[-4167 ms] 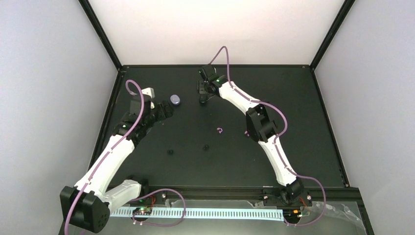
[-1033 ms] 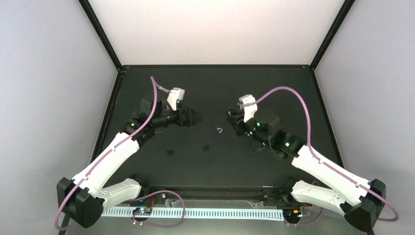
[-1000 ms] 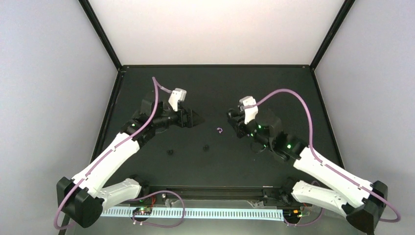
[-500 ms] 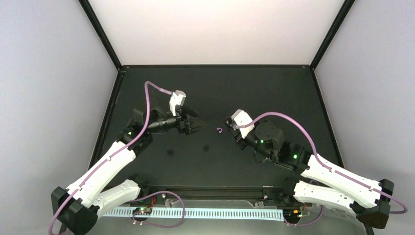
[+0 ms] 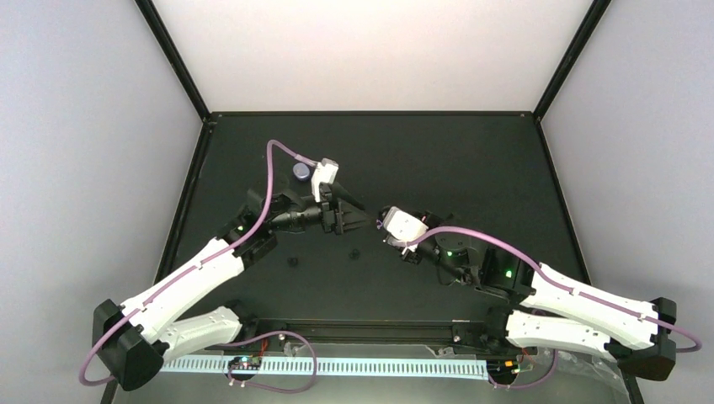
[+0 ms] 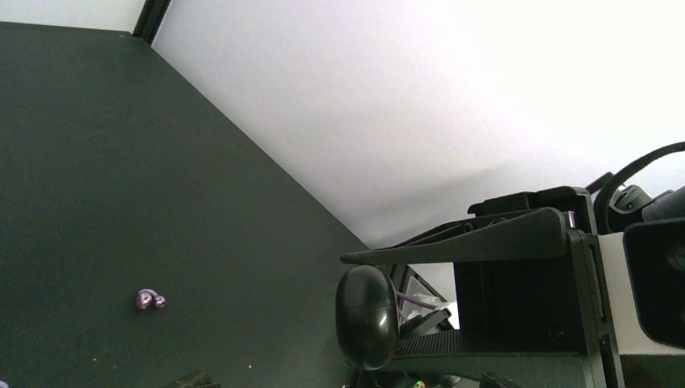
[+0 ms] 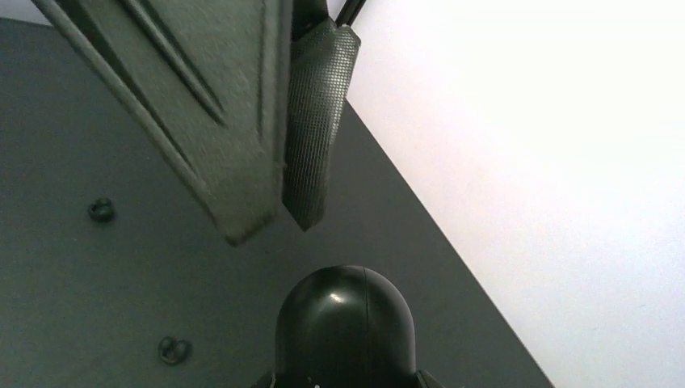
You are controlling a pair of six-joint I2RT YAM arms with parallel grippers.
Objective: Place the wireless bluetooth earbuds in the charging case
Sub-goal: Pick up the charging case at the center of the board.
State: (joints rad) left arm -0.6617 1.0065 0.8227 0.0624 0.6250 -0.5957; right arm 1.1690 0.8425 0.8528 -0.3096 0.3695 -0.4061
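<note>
Lavender plastic is seen on the black bench (image 5: 471, 160) where the charging case (image 5: 301, 172) is set, on the far side of the left arm and just beside that arm's white camera housing (image 5: 325, 175). It is gripped by neither arm, and whether its lid is up cannot be told from above.

The first earbud (image 5: 354, 252) is laid on the bench on the near side of the two claws, roughly below the gap between them. The second earbud (image 5: 293, 262) is laid further left, near the left forearm. Both are well apart from the case and from each other.

The left claw (image 5: 362, 216) is pointed right, toward the middle of the bench. In the right wrist view its fingers (image 7: 202, 105) are shown spread open, with nothing caught between them.

The right claw (image 6: 355, 303) is pointed left to face it and is closed on a black oval piece (image 7: 345, 323), glossy and rounded, which is held at the fingertips. The two claws are set near each other but are not shown touching.

A small purple curled scrap (image 6: 148, 300) is seen lying on the bench in the left wrist view.
</note>
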